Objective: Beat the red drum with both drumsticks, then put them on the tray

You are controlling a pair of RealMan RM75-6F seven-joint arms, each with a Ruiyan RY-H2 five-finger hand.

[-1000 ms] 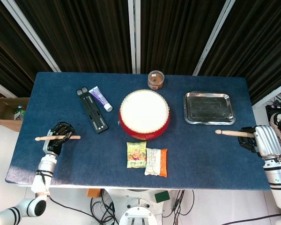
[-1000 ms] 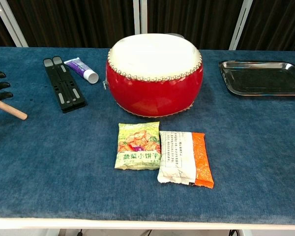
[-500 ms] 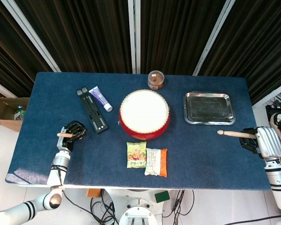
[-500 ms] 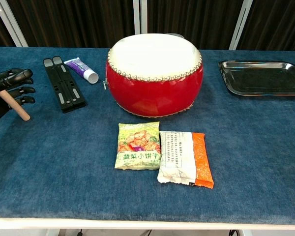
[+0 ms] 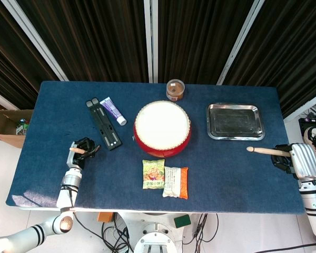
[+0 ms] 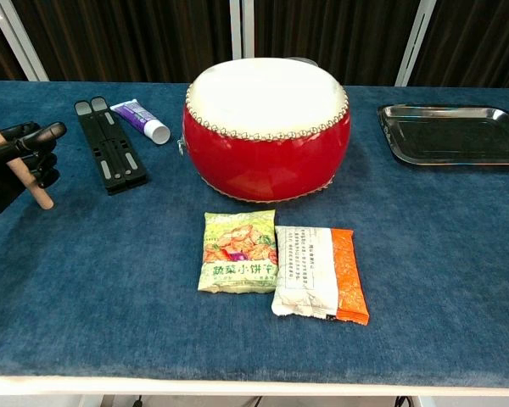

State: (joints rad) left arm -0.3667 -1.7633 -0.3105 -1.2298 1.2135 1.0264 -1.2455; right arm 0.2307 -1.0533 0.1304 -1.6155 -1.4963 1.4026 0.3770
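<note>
Head view, my left hand (image 5: 82, 149) gripping a foreshortened drumstick (image 5: 77, 151), right hand (image 5: 289, 162) at surface's right edge holding second drumstick (image 5: 263, 151), fingers hidden, absent from chest view, red drum (image 5: 163, 129) centre

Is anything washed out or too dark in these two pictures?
Head view: the drum skin is bright, nearly featureless; the tray shows a soft sheen; the curtains behind are almost black. Chest view: the drum top is similarly pale, the black left hand loses detail, and the packets' print stays sharp.
</note>
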